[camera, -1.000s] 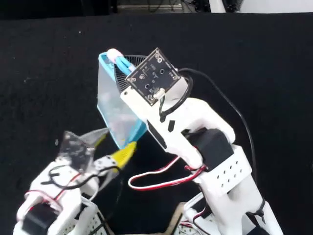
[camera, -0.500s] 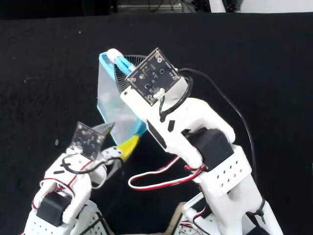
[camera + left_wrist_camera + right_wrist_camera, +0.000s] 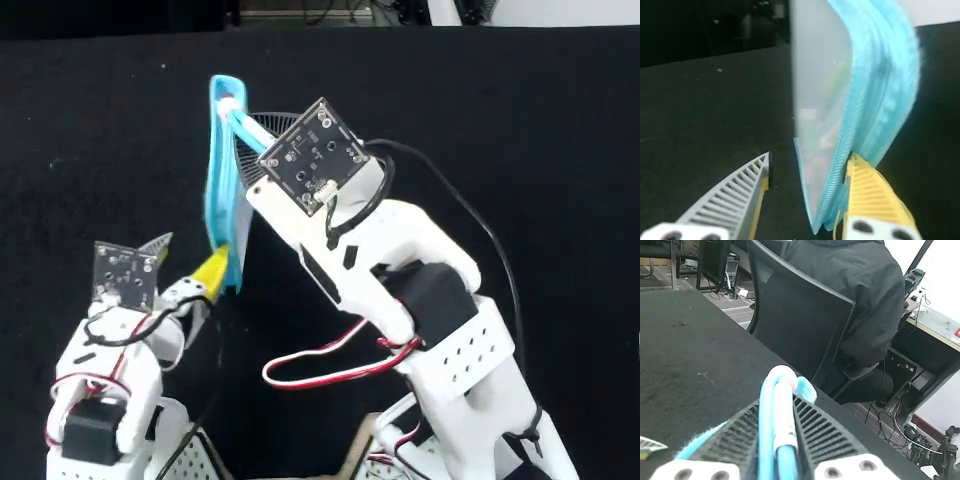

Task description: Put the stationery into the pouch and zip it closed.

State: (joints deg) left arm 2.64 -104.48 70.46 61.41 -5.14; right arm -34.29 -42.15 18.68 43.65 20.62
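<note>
The pouch (image 3: 222, 185) is light blue with a translucent face and hangs edge-on above the black table. My right gripper (image 3: 250, 128) is shut on the white and blue loop (image 3: 781, 377) at its top end, which sticks out between the black fingers (image 3: 815, 427). My left gripper (image 3: 185, 258) stands open at the pouch's lower corner. In the left wrist view the pouch (image 3: 840, 100) hangs between the grey finger (image 3: 740, 192) and the yellow finger (image 3: 870, 192), resting against the yellow one. Blurred coloured shapes show through the pouch's face.
The black table (image 3: 520, 130) stretches out on all sides of the arms. Red and white cables (image 3: 330, 365) loop off the right arm's base. Behind the table stands a black chair (image 3: 790, 320).
The pouch has turned from face-on to edge-on and hangs a little higher. My left arm has swung left, and its open fingers now straddle the pouch's lower corner.
</note>
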